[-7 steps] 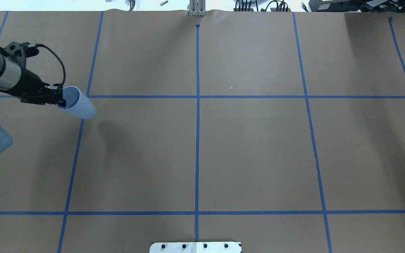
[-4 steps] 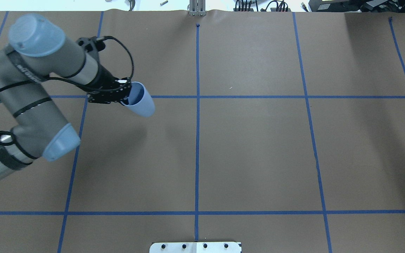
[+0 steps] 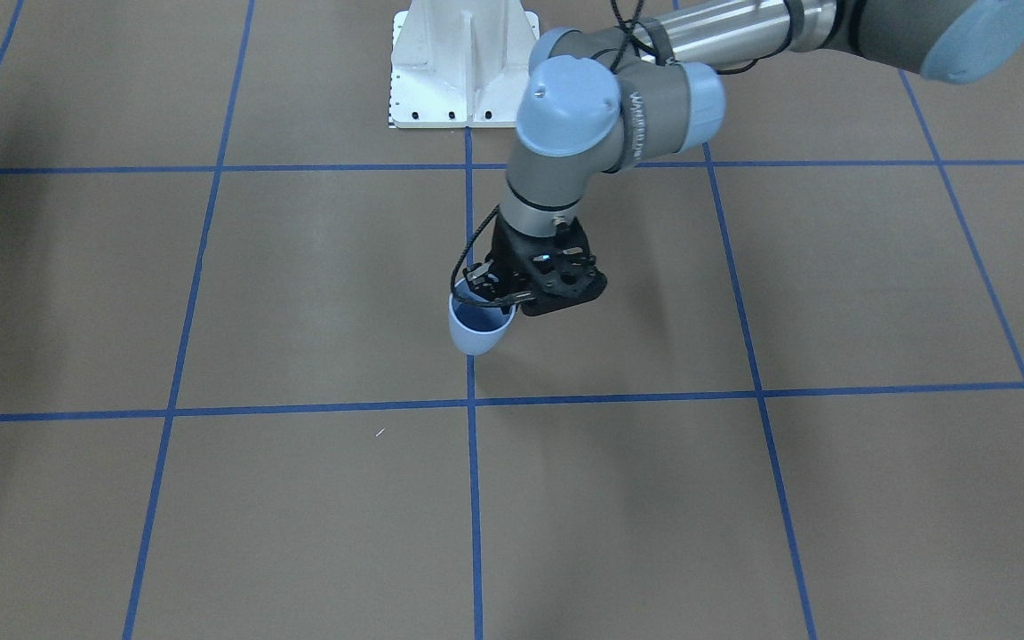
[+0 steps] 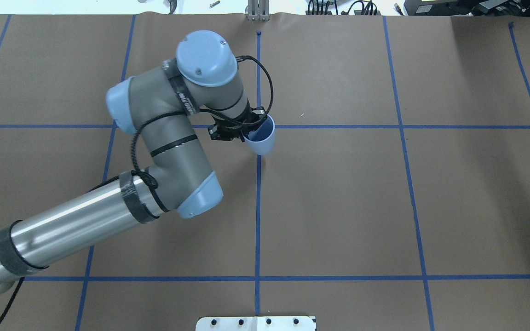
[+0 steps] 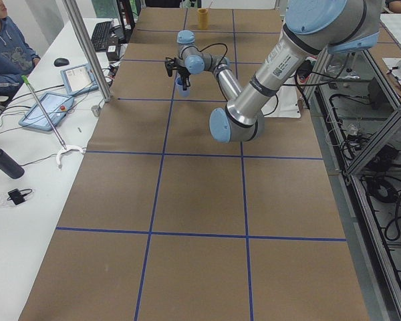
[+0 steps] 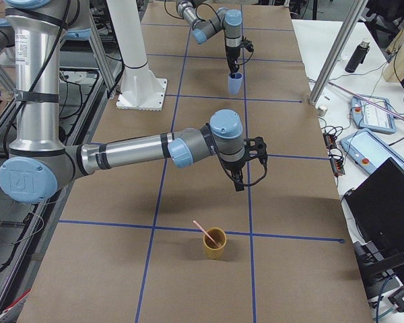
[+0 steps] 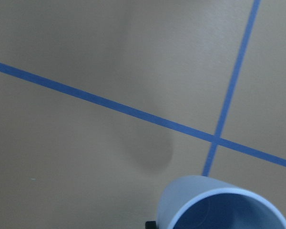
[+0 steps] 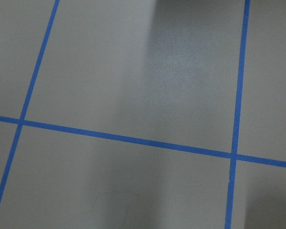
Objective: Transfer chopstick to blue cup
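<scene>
My left gripper (image 4: pixel 252 130) is shut on the rim of the light-blue cup (image 4: pixel 262 139), one finger inside it. It holds the cup tilted a little above the table, over the centre tape line. The cup also shows in the front view (image 3: pixel 476 331) below the gripper (image 3: pixel 496 292), and in the left wrist view (image 7: pixel 214 205). A thin pink chopstick (image 6: pixel 200 228) leans in a yellow cup (image 6: pixel 214 245) at the table's right end. My right gripper (image 6: pixel 238 183) hangs above the table a little beyond that cup, and I cannot tell whether it is open or shut.
Brown paper with a blue tape grid (image 4: pixel 258 207) covers the table. The white robot base (image 3: pixel 463 62) stands at the near edge. An operator (image 5: pixel 3 50) sits at a side desk with tablets. Metal frame posts (image 6: pixel 333 57) stand along the far edge.
My left arm has swung right from the table's left edge to the centre line, carrying the blue cup with it.
</scene>
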`<state>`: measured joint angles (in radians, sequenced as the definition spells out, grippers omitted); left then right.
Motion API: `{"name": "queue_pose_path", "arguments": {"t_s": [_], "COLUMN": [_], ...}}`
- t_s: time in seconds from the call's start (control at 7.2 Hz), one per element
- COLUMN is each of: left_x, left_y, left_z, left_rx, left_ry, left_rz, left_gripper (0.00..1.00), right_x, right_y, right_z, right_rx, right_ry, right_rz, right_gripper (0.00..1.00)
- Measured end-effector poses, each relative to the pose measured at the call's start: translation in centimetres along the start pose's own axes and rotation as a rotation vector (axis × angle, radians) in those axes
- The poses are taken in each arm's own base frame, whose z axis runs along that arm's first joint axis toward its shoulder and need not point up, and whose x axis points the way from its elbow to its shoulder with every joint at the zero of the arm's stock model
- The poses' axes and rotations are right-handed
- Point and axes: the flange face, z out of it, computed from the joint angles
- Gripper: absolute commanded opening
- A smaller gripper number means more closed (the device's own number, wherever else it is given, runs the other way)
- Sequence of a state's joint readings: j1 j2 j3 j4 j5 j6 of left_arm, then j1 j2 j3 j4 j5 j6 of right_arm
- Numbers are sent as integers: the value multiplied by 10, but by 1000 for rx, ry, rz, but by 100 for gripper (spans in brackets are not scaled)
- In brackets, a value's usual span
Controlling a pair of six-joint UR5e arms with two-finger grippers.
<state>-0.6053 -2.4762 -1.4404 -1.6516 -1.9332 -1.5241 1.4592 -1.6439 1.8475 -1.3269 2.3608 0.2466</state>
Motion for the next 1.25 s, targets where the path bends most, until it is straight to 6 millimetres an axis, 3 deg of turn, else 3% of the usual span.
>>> {"name": "queue_pose_path", "arguments": {"t_s": [0.14,0.42,0.83,0.97,1.11,1.25], "left_x": [12,17,0,-2,-2,-3], "left_y": [11,17,14,14,14,14], "left_z": [11,18,29,30,30,30], "left_rx": [6,9,16,16,16,16], "left_ry": [-14,-24,-51,-53,-54,-54], "left_rz": [-4,-4,-12,-13,-13,-13], "left_gripper": [0,0,0,87,98,98], "right_x": [0,1,1,0,0,-1], "right_y": [0,2,3,4,4,4], "right_z": [1,3,5,6,6,7], "right_rx": [-3,-7,-13,-14,-15,-16], "right_ry": [0,-1,-2,-2,-2,-3], "right_rz": [0,2,2,1,1,0], "right_gripper": [100,100,100,100,100,100]}}
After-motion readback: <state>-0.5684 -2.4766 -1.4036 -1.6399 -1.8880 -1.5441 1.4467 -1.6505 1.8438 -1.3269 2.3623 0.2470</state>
